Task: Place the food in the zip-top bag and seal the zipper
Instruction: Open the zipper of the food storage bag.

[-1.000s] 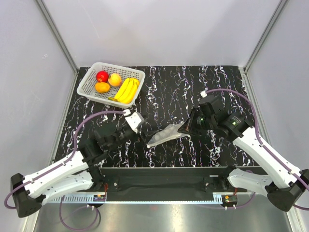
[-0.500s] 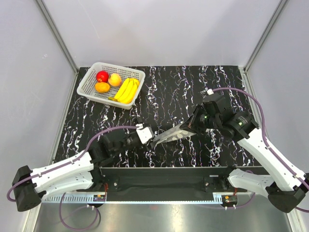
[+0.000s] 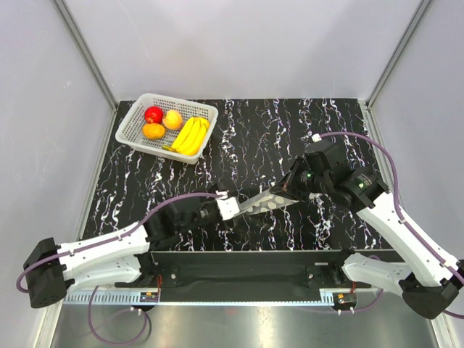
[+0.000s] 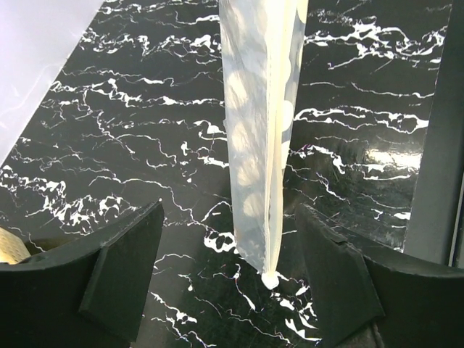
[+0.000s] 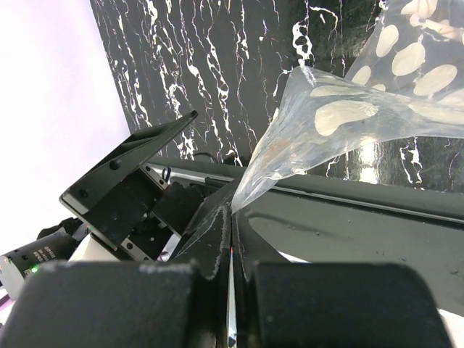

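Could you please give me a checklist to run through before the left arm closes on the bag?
1. Hold by right fingers on the zip-top bag: ok, shut on one corner.
2. Bag's free end between left fingers: ok, it hangs between them, touching neither.
3. Left fingers closed on the bag: not ok, they stand open.
4. Bag mouth open for loading: cannot tell; the bag looks flat.
5. Food ready: ok, bananas and three round fruits lie in the basket, far left.
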`<state>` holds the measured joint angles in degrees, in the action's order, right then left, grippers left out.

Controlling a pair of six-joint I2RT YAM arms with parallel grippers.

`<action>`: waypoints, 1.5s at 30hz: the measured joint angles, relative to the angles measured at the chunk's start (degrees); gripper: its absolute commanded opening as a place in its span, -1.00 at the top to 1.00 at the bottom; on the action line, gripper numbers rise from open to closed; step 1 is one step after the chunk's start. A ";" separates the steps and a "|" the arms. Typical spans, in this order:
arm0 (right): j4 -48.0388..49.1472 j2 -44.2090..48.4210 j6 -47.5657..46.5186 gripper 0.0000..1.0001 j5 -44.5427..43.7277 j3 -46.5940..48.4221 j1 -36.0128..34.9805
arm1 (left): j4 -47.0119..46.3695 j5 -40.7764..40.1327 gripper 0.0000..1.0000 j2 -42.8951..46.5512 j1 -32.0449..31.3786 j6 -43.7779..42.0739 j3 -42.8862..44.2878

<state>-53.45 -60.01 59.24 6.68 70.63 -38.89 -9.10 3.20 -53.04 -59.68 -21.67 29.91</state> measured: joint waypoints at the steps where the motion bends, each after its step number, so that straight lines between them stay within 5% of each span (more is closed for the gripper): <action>1: 0.00 0.00 0.02 1.00 0.00 0.00 0.00 | 0.00 -0.02 -0.55 -0.24 0.00 -0.11 0.09; 33: 0.04 1.44 0.42 1.00 0.28 -0.22 0.00 | -2.69 -1.97 -0.09 -6.97 -0.35 -0.39 3.06; 38: 0.13 1.57 0.42 1.00 0.44 -0.59 0.00 | -2.69 -2.95 0.10 -7.91 -0.35 -0.37 3.41; 45: 0.48 1.62 0.42 1.00 0.48 -0.76 0.00 | -2.51 -3.48 0.81 -12.63 -0.35 -0.39 8.15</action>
<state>-52.97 -58.39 59.66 7.16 69.87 -38.89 -11.62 -0.27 -65.67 -60.03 -22.06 38.06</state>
